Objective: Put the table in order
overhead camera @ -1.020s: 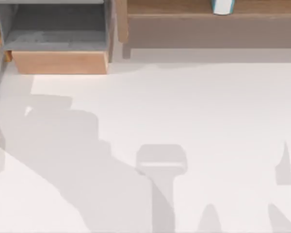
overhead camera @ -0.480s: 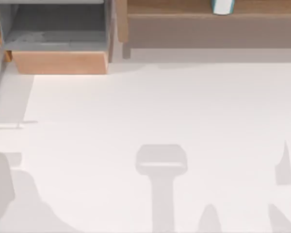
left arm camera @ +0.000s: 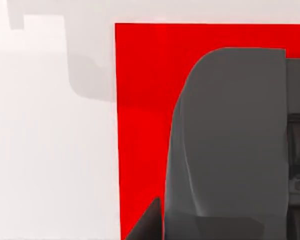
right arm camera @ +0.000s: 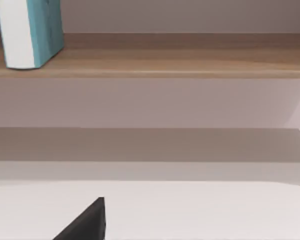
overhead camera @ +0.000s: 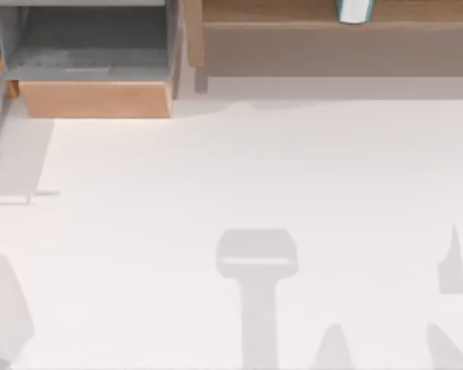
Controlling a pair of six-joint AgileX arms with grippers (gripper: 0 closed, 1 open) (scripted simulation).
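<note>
The large, flat, plain white tabletop [overhead camera: 293, 169] carries a light-wood box with grey inside [overhead camera: 92, 69] at its far left corner and a long brown wooden shelf [overhead camera: 332, 38] along its far edge, with a teal-and-white book [right arm camera: 30, 32] upright on it. Whether either pincer is released or clenched, I cannot tell.

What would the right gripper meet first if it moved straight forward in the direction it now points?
Probably the open space under the wooden shelf, then the wall behind it. The white table ahead looks free. The teal and white object on the shelf stands off to the side. Depth is uncertain.

Brown wooden shelf [overhead camera: 332, 31] at back; light-wood box [overhead camera: 92, 96] beside it.
</note>
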